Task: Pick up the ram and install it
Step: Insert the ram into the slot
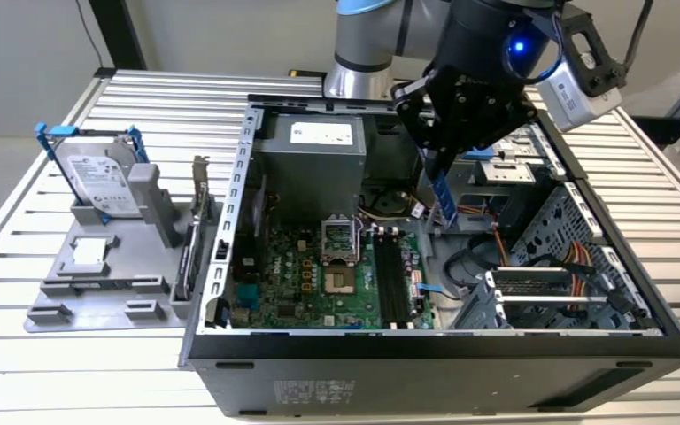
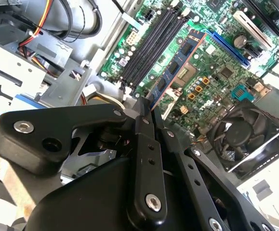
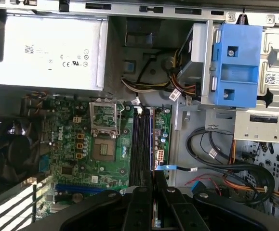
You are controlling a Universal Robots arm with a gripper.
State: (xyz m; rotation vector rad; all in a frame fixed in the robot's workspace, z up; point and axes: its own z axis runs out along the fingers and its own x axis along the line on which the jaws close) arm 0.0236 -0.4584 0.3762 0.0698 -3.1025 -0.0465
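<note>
The arm reaches down into the open computer case point(image 1: 241, 168), its gripper point(image 1: 441, 152) pointing at the motherboard point(image 3: 76, 159), jaws clamped on 1 end of the ram point(image 1: 445, 197). The thin bluish-green stick, studded with dark chips, hangs upright in the air, near the long black slots point(image 3: 140, 144) but not seated.

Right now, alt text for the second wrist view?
The black pincer is shut on the ram, a bluish-green stick with dark chips, held over the green motherboard near its long black slots. A black fan sits at the board's edge.
</note>
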